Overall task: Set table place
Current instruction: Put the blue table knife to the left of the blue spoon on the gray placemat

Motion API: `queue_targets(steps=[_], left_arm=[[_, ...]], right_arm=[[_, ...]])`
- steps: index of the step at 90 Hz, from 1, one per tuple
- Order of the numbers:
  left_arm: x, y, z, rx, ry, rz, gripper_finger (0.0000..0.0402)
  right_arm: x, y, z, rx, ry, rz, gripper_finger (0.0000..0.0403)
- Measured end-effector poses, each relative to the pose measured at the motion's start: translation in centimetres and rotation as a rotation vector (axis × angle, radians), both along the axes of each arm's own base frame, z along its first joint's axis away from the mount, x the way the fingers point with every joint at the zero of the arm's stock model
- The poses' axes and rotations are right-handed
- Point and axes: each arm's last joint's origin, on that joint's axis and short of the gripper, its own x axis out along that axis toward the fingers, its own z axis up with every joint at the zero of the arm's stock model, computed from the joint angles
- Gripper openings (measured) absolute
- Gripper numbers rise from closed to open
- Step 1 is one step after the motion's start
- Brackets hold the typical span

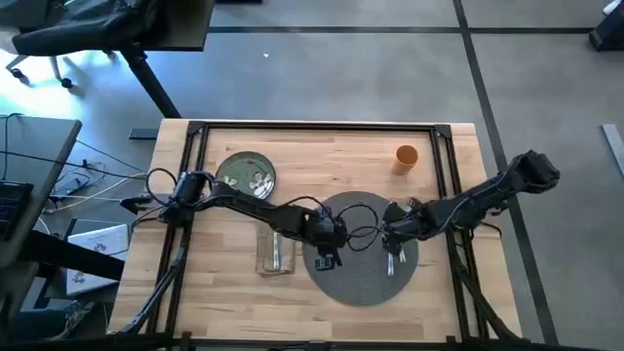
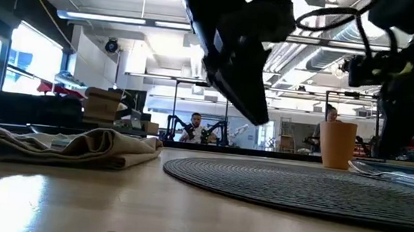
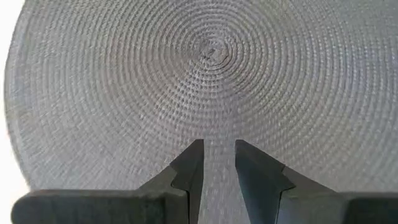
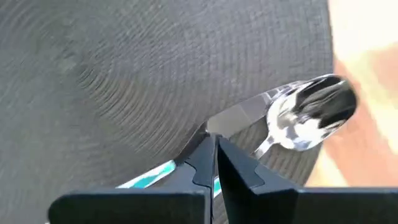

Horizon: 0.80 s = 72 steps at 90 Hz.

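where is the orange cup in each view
High view: the cup stands upright on the table, beyond the mat's far right edge.
Low view: the cup stands right of centre, behind the mat.
Left wrist view: not in it; only mat ahead of the left claw.
Right wrist view: not in it; mat and a spoon show.
Shared landmark: the mat.

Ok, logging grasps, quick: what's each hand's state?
Left hand: open, empty, over the mat.
Right hand: closed over the cutlery; grip unclear.
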Motion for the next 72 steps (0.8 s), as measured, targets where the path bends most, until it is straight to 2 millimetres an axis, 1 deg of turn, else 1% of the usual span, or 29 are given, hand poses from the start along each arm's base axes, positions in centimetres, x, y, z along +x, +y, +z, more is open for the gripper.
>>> queue_targets(steps=[11, 22, 35, 72], left_arm=[[0.3, -0.1, -2.0, 0.006, 0.045, -0.002, 0.0074], [0.2, -0.1, -3.2, 0.01, 0.091, 0.015, 0.0074], [0.2, 0.0, -3.2, 0.025, 0.092, 0.014, 0.0074], [0.4, 0.3, -3.2, 0.038, 0.082, 0.018, 0.0074]], right_arm=[[0.5, -0.8, -0.2, 0.014, 0.001, 0.005, 0.0], [0.3, -1.1, -1.0, 0.05, 0.02, 0.006, 0.0], [-0.1, -1.3, -1.9, 0.074, 0.025, 0.003, 0.0], [0.1, -1.2, -1.9, 0.075, -0.003, 0.011, 0.0]])
